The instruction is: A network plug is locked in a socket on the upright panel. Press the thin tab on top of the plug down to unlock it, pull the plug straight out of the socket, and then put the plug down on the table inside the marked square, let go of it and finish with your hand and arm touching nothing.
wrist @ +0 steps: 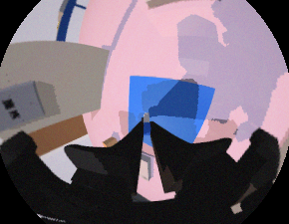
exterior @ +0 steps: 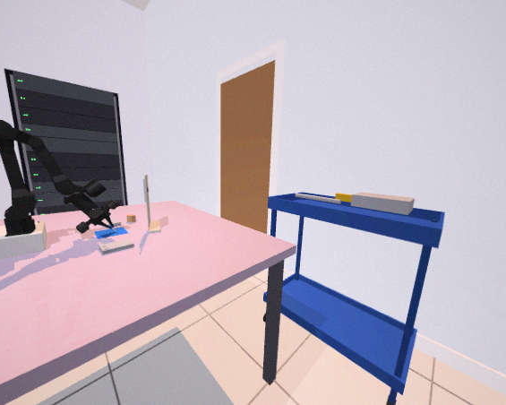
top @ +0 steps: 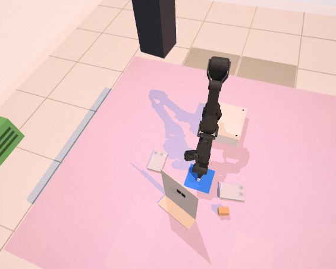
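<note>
My gripper [top: 198, 178] [exterior: 113, 228] [wrist: 145, 123] points steeply down over the blue marked square and is shut on the small network plug. The plug shows as a pale tip [top: 198, 180] [wrist: 145, 116] with a blue part between the fingertips in the wrist view. It is low over the blue square [top: 207, 185] [exterior: 100, 235] [wrist: 140, 91]; whether it touches the square cannot be told. The upright panel [top: 185, 203] [exterior: 148, 202] [wrist: 70, 59] stands beside the square. Its socket block [wrist: 32, 94] shows two dark openings with no plug in them.
A pale flat box [top: 157, 160] [exterior: 115, 246] lies left of the square in the top view, another [top: 231, 191] lies right of it. An orange block [top: 223, 210] [exterior: 131, 219] lies near the second. The arm's pale base box [top: 234, 119] [exterior: 14, 246] stands behind.
</note>
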